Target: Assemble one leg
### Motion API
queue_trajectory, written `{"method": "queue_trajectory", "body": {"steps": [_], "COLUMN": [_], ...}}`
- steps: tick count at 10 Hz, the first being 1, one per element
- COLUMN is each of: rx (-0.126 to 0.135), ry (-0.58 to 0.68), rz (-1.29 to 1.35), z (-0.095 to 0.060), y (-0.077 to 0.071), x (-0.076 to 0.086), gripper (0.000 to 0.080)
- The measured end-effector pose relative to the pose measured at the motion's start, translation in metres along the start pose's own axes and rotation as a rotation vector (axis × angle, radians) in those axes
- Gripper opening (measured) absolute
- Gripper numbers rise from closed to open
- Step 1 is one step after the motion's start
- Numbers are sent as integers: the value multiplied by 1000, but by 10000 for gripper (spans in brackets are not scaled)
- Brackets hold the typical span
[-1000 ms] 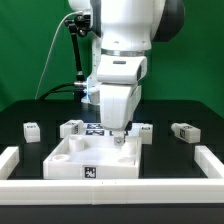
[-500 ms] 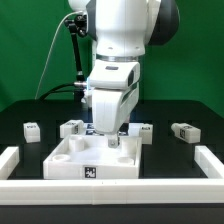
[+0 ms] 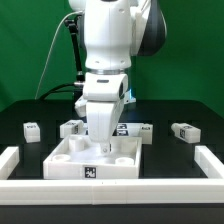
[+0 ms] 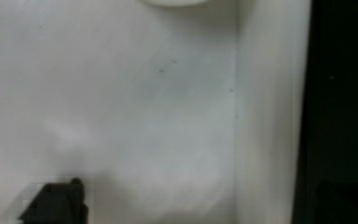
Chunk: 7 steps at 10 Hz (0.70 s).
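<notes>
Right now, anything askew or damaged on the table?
Nothing stands out. The tray sits flat. The leg at the exterior view's far left and the leg at its far right lie loose and look whole. The gripper is low over the tray; the wrist view shows mostly blurred white.

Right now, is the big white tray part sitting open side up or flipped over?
The tray part sits open side up: raised walls and hollow pockets face upward, base flat on the table.

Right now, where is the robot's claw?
In the exterior view the gripper hangs low at centre, over the rear of the large white tray-like part, between a small tagged leg on that view's left and another leg on its right.
</notes>
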<state>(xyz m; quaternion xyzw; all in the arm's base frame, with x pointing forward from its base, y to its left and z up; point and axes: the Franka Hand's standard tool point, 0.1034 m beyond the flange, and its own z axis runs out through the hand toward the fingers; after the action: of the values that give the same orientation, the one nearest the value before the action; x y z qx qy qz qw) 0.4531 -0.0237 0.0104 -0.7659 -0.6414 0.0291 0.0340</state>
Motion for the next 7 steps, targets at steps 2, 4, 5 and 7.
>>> {"method": "queue_trajectory", "body": {"steps": [2,4,5,7], "rx": [-6,-4,-4,-4], "ry": [2,2,2,2], "rz": [-54,-52,-52,-51], "z": [3,3,3,3], "y": [6,5,5,5], "x": [0,0,0,0], "gripper": [650,405,405,91]}}
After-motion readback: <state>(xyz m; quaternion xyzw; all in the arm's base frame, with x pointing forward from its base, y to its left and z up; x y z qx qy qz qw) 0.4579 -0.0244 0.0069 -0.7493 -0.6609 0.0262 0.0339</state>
